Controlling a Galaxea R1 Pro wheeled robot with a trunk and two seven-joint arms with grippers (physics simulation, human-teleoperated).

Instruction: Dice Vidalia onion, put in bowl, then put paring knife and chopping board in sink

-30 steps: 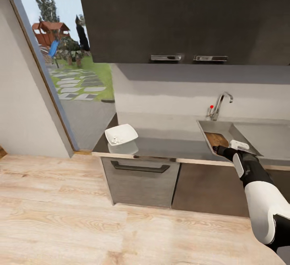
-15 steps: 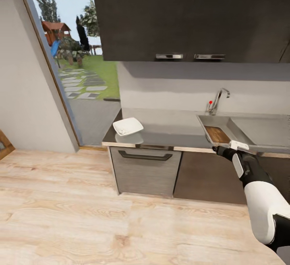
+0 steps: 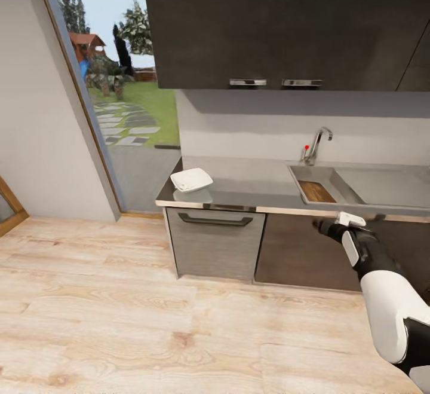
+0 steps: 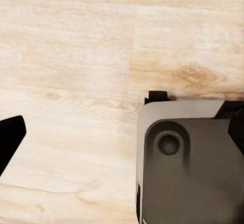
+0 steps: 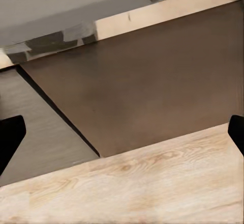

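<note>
- Hanging before the dark cabinets, below the countertop [image 3: 257, 188] edge, the right gripper [image 3: 322, 225] carries nothing; its fingertips stand wide apart.
- Just beyond and above it, the chopping board [image 3: 316, 191] already lies in the sink [image 3: 334, 180].
- Far off to its left, the bowl [image 3: 191, 179] sits on the worktop; its contents are too small to tell.
- The paring knife's place is unclear, so that step stays unconfirmed.
- The left gripper [image 4: 10, 142] faces the floor, apparently spread and empty.

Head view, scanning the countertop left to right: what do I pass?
Bowl → tap → chopping board in the sink → drainboard.
</note>
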